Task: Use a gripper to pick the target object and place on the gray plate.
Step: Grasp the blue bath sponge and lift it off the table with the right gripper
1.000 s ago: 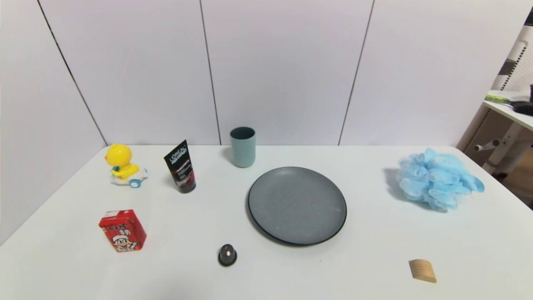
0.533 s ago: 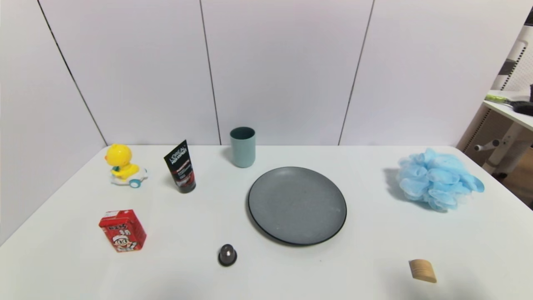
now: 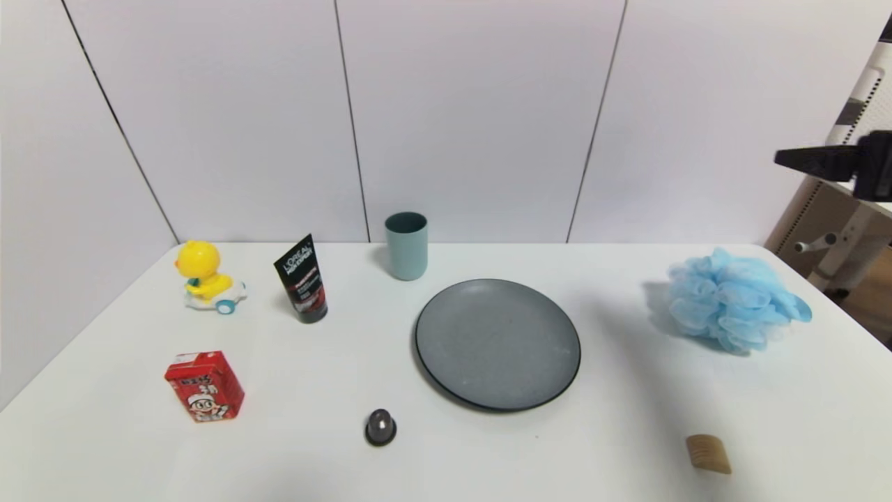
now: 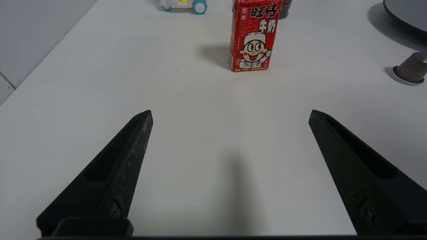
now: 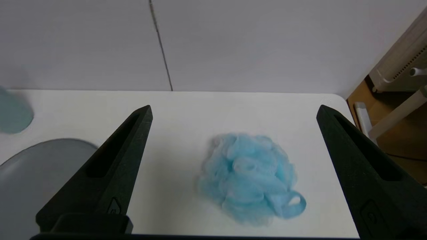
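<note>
The light blue bath pouf (image 3: 735,300) lies on the white table near its far right edge. It also shows in the right wrist view (image 5: 248,176). The gray plate (image 3: 497,343) sits in the middle of the table, and part of it shows in the right wrist view (image 5: 30,173). My right gripper (image 3: 787,159) hangs high above the table's right side, above and on the near side of the pouf. It is open and empty (image 5: 233,108). My left gripper (image 4: 230,112) is open and empty, low over the table's near left part, out of the head view.
A teal-gray cup (image 3: 406,245) stands behind the plate. A black tube (image 3: 302,279) and a yellow duck toy (image 3: 204,277) stand at the far left. A red milk carton (image 3: 205,385), a dark capsule (image 3: 380,427) and a wooden block (image 3: 708,453) lie along the front.
My right gripper has come into the head view at the upper right. The things on the table have stayed where they were.
</note>
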Controlling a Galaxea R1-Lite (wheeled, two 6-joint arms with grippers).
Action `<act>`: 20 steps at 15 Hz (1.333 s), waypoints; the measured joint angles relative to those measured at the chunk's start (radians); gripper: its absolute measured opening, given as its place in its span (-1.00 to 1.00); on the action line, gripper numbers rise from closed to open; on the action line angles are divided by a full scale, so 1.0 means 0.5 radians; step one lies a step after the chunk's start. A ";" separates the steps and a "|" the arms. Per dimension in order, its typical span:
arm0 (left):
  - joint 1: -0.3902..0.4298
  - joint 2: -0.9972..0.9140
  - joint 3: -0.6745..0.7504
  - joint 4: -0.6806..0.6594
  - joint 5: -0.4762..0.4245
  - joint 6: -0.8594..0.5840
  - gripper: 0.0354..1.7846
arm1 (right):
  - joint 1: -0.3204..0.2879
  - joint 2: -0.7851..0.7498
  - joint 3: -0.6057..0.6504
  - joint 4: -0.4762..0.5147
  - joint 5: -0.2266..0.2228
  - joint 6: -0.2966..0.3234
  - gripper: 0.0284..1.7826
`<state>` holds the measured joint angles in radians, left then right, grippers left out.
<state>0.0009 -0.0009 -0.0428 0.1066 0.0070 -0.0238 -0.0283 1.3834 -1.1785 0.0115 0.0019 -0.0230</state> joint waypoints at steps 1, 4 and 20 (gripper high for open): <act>-0.001 0.000 0.000 0.000 0.000 0.000 0.89 | -0.018 0.180 -0.142 0.000 0.000 -0.003 0.90; -0.002 0.000 0.000 0.000 0.000 0.000 0.89 | -0.068 0.604 -0.448 0.002 -0.005 -0.009 0.90; 0.000 0.000 0.000 0.000 0.000 0.000 0.89 | -0.153 1.096 -0.423 0.847 -0.178 -0.122 0.90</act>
<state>0.0009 -0.0009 -0.0428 0.1068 0.0072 -0.0238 -0.1047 1.9315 -1.3902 0.4349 -0.0870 -0.0840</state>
